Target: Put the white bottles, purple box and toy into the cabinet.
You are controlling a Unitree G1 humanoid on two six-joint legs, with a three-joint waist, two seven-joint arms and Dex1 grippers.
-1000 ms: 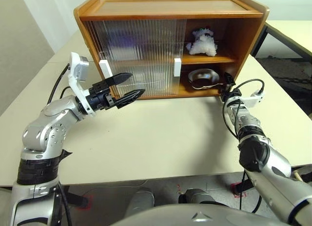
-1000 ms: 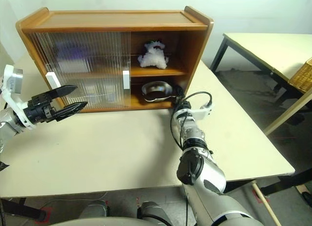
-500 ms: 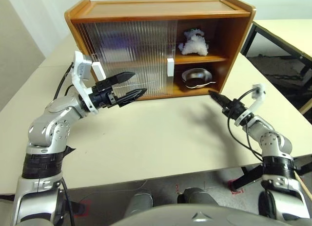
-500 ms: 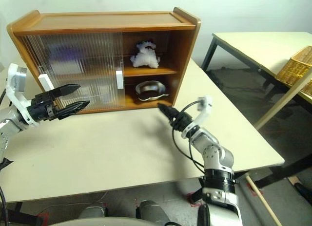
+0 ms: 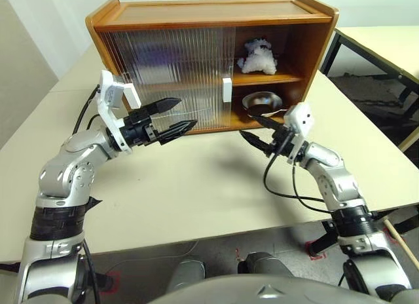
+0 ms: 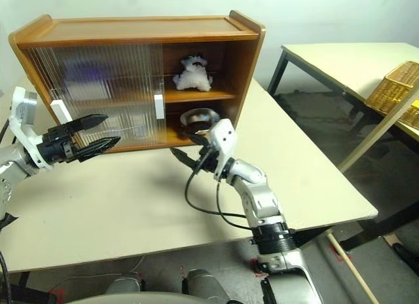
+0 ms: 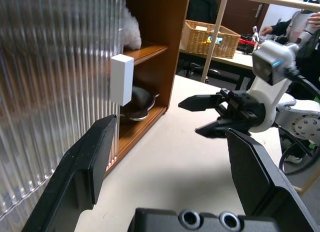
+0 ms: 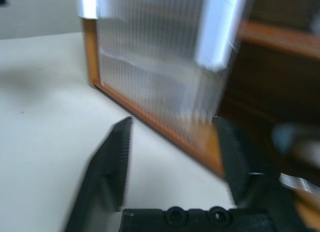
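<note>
The cabinet [image 5: 209, 12] stands at the back of the table, its ribbed doors [image 5: 170, 68] covering the left part and its right section open. The toy [image 5: 257, 57] sits on the upper shelf there and looks white and fluffy. A purple blur behind the ribbed door [image 6: 91, 75] is the purple box. The white bottles are hidden. My left gripper [image 5: 186, 113] hovers open and empty before the doors, near the left white handle [image 5: 131, 94]. My right gripper [image 5: 247, 125] is open and empty, its fingers side by side, in front of the lower shelf by the other handle [image 8: 217, 32].
A shiny metal bowl [image 5: 262, 102] lies on the lower shelf of the open section. A black cable [image 5: 281, 186] loops under my right arm. A second table [image 5: 386, 42] stands to the right, with a wicker basket [image 6: 393, 88] on it.
My right arm has swung left and back from the cabinet's right corner, and its wrist has rolled so the fingers stand side by side. The left arm has not moved.
</note>
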